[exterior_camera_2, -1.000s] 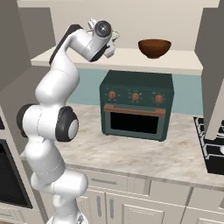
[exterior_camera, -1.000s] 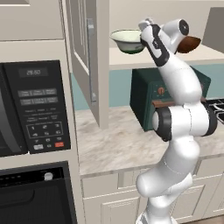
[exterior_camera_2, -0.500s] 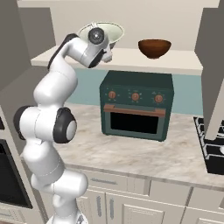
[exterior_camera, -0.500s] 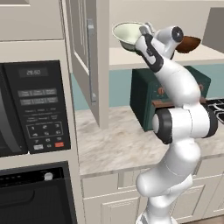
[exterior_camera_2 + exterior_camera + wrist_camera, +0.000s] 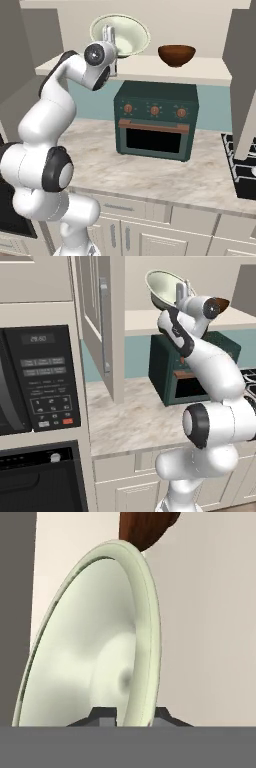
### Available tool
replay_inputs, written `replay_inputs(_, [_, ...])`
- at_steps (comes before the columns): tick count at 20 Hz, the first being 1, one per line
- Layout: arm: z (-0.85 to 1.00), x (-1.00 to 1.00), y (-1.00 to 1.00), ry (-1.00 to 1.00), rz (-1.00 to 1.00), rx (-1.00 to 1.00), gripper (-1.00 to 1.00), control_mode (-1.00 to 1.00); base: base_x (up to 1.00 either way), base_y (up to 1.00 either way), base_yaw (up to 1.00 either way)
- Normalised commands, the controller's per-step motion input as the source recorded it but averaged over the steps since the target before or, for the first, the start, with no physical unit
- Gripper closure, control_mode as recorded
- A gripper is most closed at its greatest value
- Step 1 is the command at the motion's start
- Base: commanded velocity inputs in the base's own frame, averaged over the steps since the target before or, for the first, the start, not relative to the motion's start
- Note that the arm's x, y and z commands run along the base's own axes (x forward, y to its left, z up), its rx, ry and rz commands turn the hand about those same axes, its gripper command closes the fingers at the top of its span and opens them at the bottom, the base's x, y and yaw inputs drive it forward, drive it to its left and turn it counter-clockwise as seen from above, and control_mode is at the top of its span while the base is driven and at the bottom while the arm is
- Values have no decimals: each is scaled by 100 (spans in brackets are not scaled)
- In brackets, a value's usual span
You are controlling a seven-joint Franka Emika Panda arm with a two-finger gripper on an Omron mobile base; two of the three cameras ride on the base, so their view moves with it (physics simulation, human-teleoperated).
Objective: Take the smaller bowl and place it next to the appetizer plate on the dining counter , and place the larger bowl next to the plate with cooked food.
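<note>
- Gripping the rim of the wide cream-green flared bowl [image 5: 122, 34], the white arm's two-finger gripper [image 5: 109, 40] has its fingers pinched narrow on it, one either side of the wall.
- Bowl hangs tipped on edge above the beige shelf [image 5: 200, 71].
- Glossy reddish-brown small bowl [image 5: 176, 54] sits upright on that shelf, apart, above the dark green countertop oven [image 5: 155, 120].

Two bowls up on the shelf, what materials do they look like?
Larger bowl: likely glazed ceramic, smooth pale cream-green with a soft sheen and thin dark rim line. Smaller bowl: probably polished wood, glossy reddish-brown; glazed ceramic can't be ruled out.
</note>
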Motion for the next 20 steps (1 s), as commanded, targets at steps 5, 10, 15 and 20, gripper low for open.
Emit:
replay_inputs(5, [0, -100, 0, -2, 3, 3, 100, -100, 0, 0, 0])
replay_inputs(10, [1, -100, 1, 0, 4, 0, 100, -100, 0, 0, 0])
replay_inputs(15, [0, -100, 7, 14, 1, -6, 100, -100, 0, 0, 0])
replay_inputs(20, [-15, -100, 9, 33, 0, -9, 100, -100, 0, 0, 0])
